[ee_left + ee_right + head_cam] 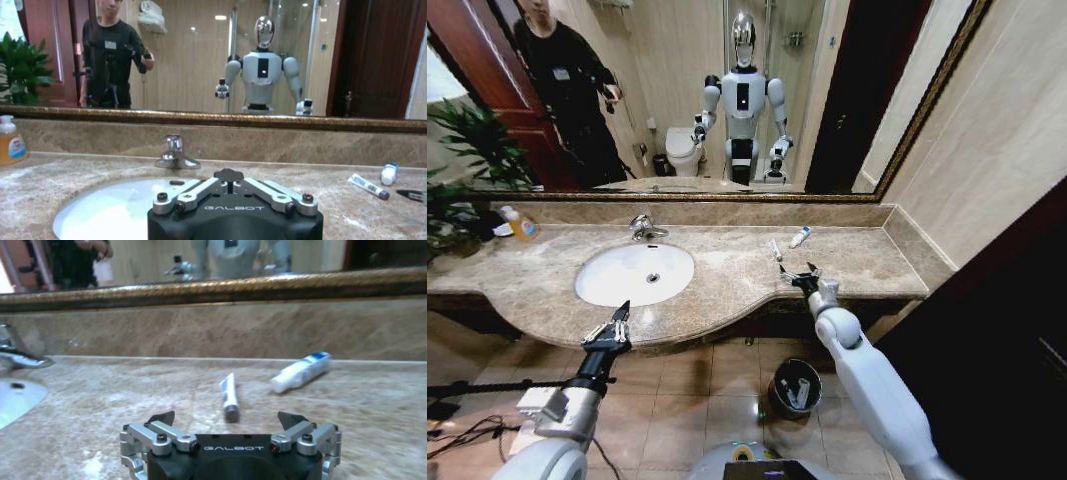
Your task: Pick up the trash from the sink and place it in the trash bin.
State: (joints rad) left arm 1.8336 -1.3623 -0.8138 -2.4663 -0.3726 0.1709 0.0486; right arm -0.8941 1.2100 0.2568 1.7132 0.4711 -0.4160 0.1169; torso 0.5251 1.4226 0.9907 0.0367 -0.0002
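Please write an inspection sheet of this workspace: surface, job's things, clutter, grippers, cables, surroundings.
Surface: marble surround, dry-looking.
Job's things: thin tube and white tube lie on the surround right of the sink; trash bin on the floor holds white items.
Clutter: soap bottle.
Grippers: left gripper at the sink's front edge; right gripper before the thin tube, jaws open, empty.
Cables: black cable on the floor.
Surroundings: mirror, plant.

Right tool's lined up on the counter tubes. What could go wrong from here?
1. The thin tube lies flat on the marble surround; the open right tool may scrape stone or skid off it.
2. The fatter blue-capped tube sits close by and could be knocked and roll.
3. The trash bin is on the floor below the counter edge; a release off-centre could miss it.
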